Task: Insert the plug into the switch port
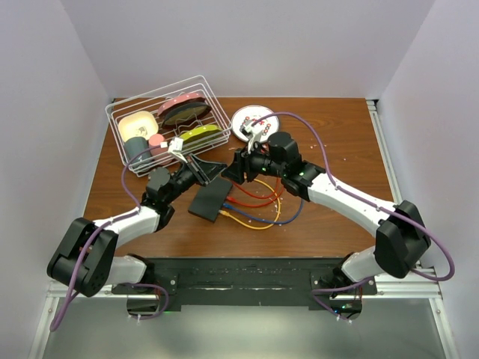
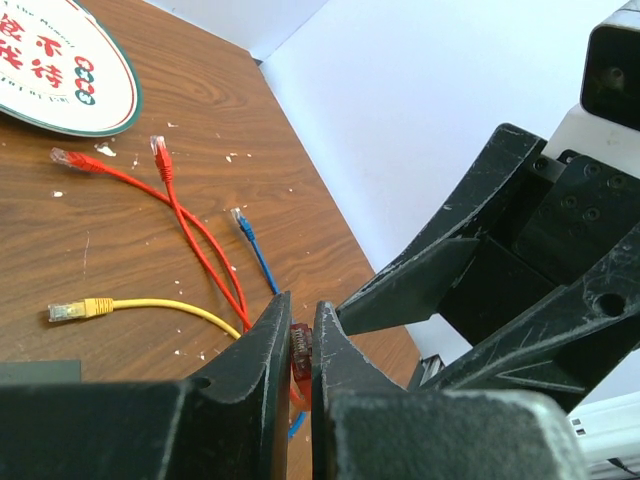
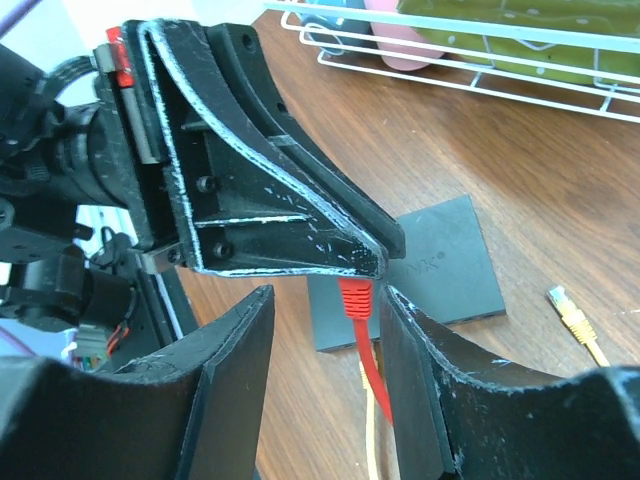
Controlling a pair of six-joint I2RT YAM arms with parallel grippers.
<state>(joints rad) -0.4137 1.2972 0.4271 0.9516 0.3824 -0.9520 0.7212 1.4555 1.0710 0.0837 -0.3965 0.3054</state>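
Closest in, the left claw [image 2: 300,318] is pinching a red plug [image 2: 299,345] tight between its fingertips, with the red cable [image 3: 368,370] hanging down from it. Right up against it, the right claw [image 3: 325,298] is standing open, its fingers straddling that same plug on both sides without, as far as I can see, touching it. Both are hovering above the bench [image 1: 337,217], and the switch [image 3: 440,260] is lying flat on the wood just below and a little aside, with nothing holding it. A yellow cable [image 2: 150,303] and a blue cable [image 2: 256,252] are sprawling nearby, each with one end plugged into the switch, while a patterned plate [image 2: 60,70] and a wire rack [image 1: 165,127] are sitting farther back. To my eye the job is roughly at its middle: the plug is picked up and seems to be getting passed between the claws, but it is sitting in no port. Lining it up with the sockets and pushing it home is all remaining, and the edge facing the right arm is carrying them.
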